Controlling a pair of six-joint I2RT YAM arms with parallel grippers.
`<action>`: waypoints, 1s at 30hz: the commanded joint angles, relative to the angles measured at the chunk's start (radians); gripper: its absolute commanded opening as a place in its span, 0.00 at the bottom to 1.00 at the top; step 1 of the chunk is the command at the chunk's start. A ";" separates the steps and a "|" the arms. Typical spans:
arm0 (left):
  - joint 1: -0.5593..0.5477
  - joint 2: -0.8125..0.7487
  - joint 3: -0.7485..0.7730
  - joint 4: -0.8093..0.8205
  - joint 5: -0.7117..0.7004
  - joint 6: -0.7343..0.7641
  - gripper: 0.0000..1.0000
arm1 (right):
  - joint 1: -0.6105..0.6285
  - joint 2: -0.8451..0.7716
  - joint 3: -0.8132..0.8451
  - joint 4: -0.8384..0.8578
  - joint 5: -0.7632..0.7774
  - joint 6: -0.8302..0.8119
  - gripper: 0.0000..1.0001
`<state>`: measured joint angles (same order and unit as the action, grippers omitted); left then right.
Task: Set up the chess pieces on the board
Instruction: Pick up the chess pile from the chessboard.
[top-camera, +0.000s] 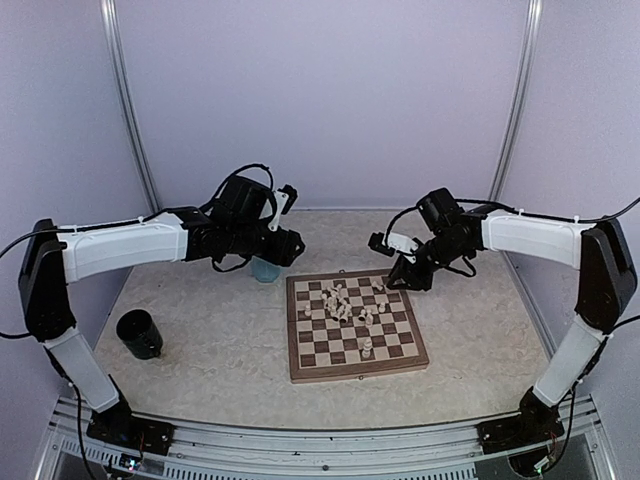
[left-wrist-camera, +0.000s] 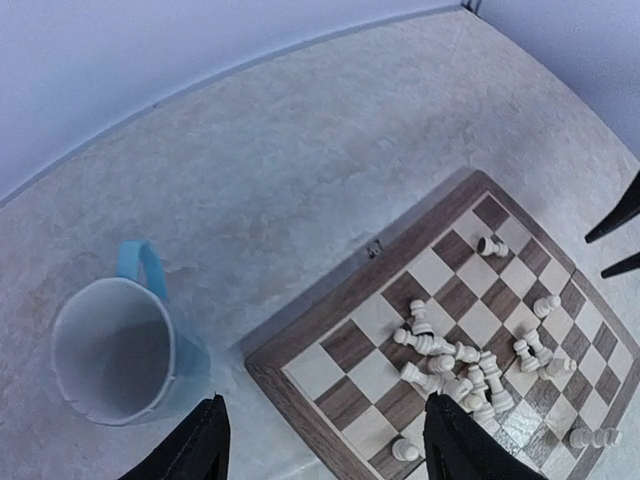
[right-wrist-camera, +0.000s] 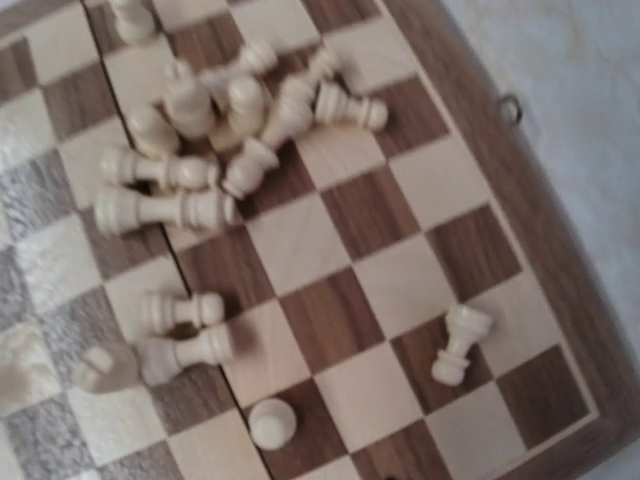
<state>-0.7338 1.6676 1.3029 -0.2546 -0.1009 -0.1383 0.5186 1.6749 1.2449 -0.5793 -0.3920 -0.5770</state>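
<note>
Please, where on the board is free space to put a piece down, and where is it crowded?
The near-left part of the board is bare, bordered by its near rim and a lone piece on the right. The table between the black cup and the board is bare. The far middle is crowded: most pieces lie heaped there.

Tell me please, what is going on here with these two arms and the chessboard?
Two robot arms are at the start of setting up a chess set. The pale chess pieces mostly lie toppled in a heap on the far half of the board, with one standing in the near starting row. The left tool hovers open above the table by the board's corner, near an empty blue cup. The right tool hangs over the board's far right corner, open, and holds nothing.
</note>
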 joint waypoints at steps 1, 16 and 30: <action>-0.061 0.060 0.036 -0.079 0.034 0.069 0.66 | -0.010 0.036 -0.039 0.050 0.022 0.043 0.27; -0.071 0.098 0.041 -0.082 0.022 0.067 0.66 | 0.051 0.057 -0.055 -0.013 -0.153 -0.026 0.35; -0.028 0.077 0.042 -0.069 0.083 0.025 0.66 | 0.124 0.160 -0.014 -0.038 -0.093 0.003 0.37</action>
<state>-0.7628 1.7576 1.3155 -0.3305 -0.0322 -0.1047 0.6289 1.8103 1.1976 -0.5987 -0.4973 -0.5854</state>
